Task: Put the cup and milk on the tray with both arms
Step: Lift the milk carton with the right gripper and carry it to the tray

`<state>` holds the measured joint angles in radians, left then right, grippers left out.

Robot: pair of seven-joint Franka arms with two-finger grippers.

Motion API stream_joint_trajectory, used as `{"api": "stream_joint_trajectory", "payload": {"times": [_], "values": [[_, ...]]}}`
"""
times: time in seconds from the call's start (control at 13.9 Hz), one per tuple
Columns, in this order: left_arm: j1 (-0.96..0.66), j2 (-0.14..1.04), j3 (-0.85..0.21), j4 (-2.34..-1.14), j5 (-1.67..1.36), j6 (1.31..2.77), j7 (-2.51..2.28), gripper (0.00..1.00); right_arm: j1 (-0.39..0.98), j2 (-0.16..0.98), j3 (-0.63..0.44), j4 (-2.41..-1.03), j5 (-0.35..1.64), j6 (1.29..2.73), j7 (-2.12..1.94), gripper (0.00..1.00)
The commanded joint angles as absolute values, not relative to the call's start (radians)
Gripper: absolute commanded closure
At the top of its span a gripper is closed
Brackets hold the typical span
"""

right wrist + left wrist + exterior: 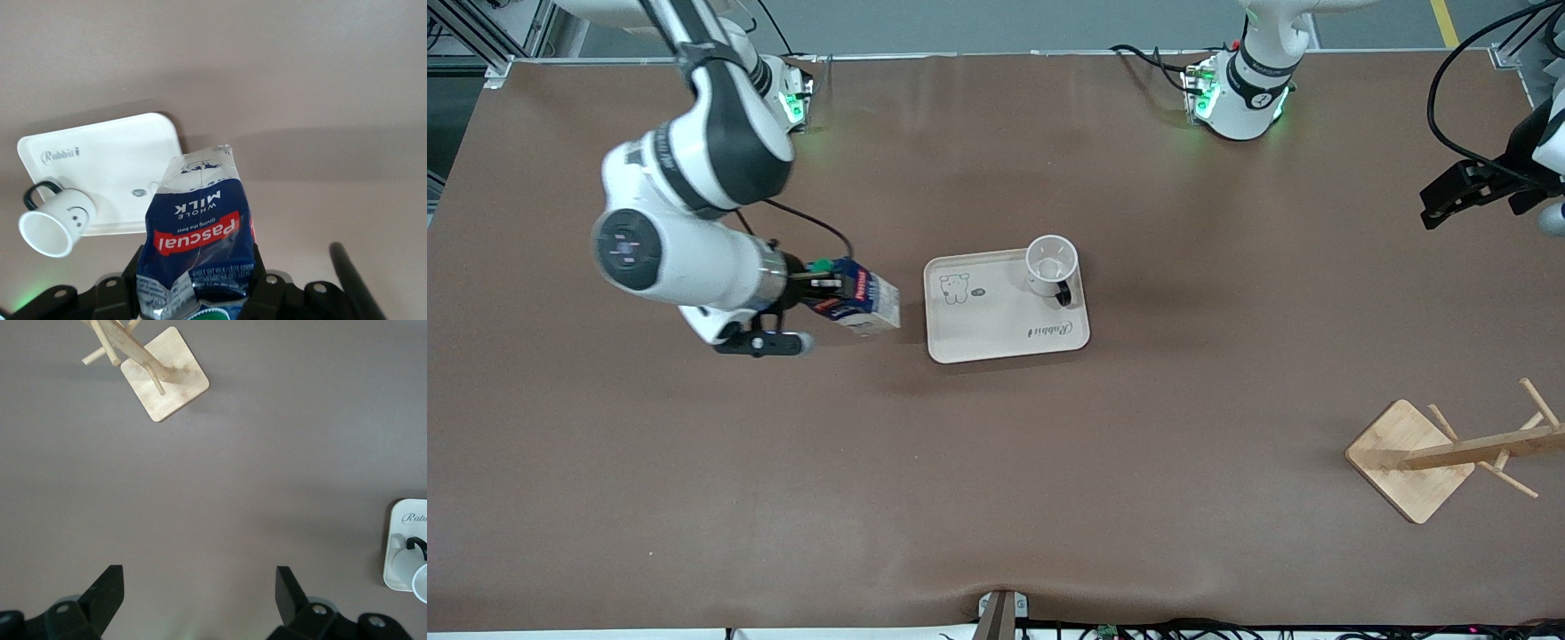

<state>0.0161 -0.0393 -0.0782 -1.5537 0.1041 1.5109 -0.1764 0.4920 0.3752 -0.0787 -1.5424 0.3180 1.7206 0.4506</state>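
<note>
The cream tray [996, 329] lies mid-table, and the white cup [1051, 264] with its black handle stands on the tray's corner toward the left arm's end. My right gripper [829, 286] is shut on the dark-blue milk carton [861, 300] near its green cap and holds it tilted in the air, over the table beside the tray's end toward the right arm. The right wrist view shows the milk [199, 227] between my right gripper's fingers [252, 293], with the tray [113, 157] and cup [57, 223] past it. My left gripper [199, 593] is open and empty, up over bare table at the left arm's end; it also shows in the front view [1463, 191].
A wooden mug rack [1440, 453] with pegs stands upright on its square base near the left arm's end, nearer to the front camera than the tray; it also shows in the left wrist view [157, 367]. Brown table surface surrounds the tray.
</note>
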Motion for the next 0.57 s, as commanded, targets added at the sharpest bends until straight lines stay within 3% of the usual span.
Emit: {"api": "stream_joint_trajectory", "payload": {"times": [0.0, 0.5], "values": [[0.02, -0.061, -0.075, -1.568, 0.092, 1.514, -0.161, 0.0, 0.595, 0.516, -0.091, -1.366, 0.334, 1.704, 0.596, 1.0], [0.037, -0.064, -0.074, -1.562, 0.089, 1.565, -0.173, 0.0, 0.682, 0.606, -0.092, -1.35, 0.321, 1.773, 0.594, 1.0]]}}
